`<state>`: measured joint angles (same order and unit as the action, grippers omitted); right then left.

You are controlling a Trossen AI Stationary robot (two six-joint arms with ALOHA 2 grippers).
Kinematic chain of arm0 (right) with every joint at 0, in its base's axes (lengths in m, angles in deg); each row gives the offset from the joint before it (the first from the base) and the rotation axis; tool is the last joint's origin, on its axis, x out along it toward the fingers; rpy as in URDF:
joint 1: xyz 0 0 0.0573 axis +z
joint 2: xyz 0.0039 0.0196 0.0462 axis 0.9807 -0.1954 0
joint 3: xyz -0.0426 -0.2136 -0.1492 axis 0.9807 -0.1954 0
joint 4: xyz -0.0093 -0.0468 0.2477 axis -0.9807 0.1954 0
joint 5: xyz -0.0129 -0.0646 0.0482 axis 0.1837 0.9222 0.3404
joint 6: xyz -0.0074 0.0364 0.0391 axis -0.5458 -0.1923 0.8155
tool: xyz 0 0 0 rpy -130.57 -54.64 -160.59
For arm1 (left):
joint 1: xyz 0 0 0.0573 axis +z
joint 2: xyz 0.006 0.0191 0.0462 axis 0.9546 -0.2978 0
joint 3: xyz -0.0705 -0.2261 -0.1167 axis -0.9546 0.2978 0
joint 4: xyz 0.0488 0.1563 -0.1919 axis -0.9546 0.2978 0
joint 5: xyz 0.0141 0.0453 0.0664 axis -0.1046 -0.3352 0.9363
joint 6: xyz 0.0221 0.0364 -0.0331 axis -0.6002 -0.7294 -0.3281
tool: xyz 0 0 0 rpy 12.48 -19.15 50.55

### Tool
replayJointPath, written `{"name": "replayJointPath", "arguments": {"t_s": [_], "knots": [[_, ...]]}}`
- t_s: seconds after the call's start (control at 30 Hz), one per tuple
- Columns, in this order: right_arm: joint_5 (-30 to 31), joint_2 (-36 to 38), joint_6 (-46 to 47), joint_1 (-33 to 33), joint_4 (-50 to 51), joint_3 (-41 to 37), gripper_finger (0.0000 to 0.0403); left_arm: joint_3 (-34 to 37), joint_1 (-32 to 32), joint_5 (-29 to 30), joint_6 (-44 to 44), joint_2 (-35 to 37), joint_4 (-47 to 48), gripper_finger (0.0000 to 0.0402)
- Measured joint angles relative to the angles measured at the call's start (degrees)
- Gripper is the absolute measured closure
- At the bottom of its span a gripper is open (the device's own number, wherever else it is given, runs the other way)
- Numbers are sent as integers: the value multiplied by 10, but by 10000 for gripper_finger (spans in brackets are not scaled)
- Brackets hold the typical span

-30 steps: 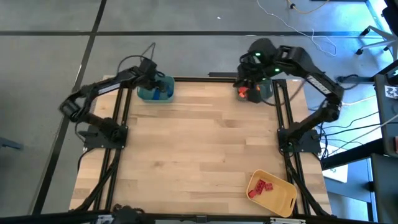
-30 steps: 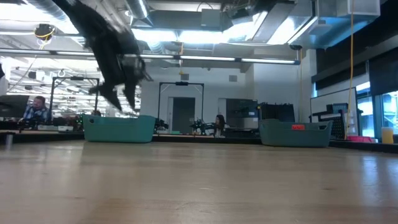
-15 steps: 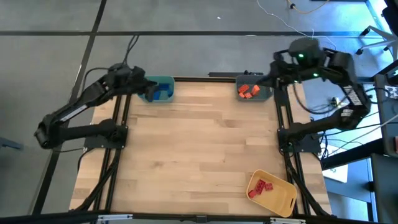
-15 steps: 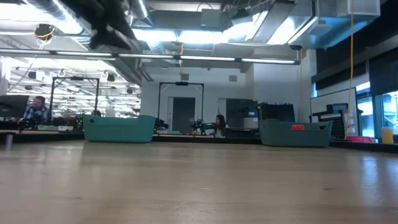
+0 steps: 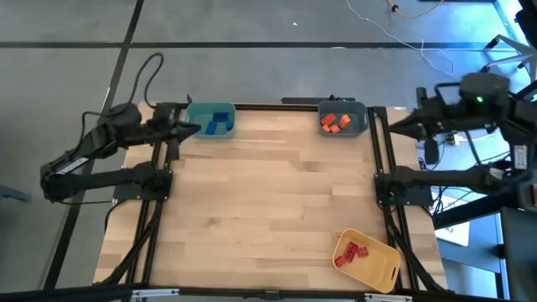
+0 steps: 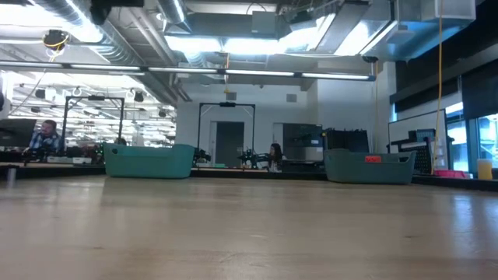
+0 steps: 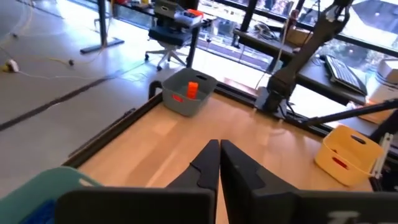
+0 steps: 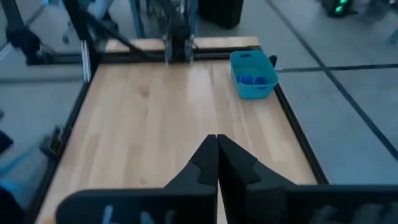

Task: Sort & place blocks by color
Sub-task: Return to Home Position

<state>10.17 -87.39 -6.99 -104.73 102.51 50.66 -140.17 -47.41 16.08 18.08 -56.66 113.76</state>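
Grey floor (image 5: 252, 75) all around. Looked down on the big wooden table (image 5: 268, 210), bare in the middle. Found 2 dark arms: the left arm (image 5: 92, 155) out past the table's left edge, the right arm (image 5: 470, 92) out past its right edge.

Saw 3 bins: the teal bin (image 5: 210, 106) and the grey-blue bin (image 5: 342, 104) at the far corners, the yellow bin (image 5: 382, 267) at the near right corner.

Found the left gripper (image 5: 191, 128) just beside the teal bin, pressed tight, holding nothing. Found the right gripper (image 5: 401, 126) near the grey-blue bin but apart from it, also pressed tight and empty.

Spotted blue blocks (image 5: 218, 124) in the teal bin, orange blocks (image 5: 336, 122) in the grey-blue bin, red blocks (image 5: 351, 253) in the yellow bin. Saw none loose on the wood.

Looked all sorted, so only needed to go home. Best to go slow and high, away from the bins, with no bumps.
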Motion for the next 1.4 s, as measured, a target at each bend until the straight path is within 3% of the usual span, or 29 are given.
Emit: {"name": "replayJointPath", "arguments": {"t_s": [0.57,0.73,0.93,1.07,1.2,1.33,1.4], "knots": [[0,337,113,0,-192,-347,403,0,-17,27,-19,225,120,401],[0,432,142,0,-231,-409,403,0,-17,33,-18,299,124,401],[13,526,167,0,-235,-450,403,0,-13,42,-45,302,165,401],[28,520,168,-2,-202,-447,403,18,-10,38,-50,301,158,401],[19,527,140,-2,-243,-470,403,52,-9,28,-74,301,91,401],[9,527,113,-2,-322,-513,403,102,-9,3,-89,302,7,401],[-26,525,112,-2,-387,-555,403,134,-9,-8,-89,302,-31,401]]}}
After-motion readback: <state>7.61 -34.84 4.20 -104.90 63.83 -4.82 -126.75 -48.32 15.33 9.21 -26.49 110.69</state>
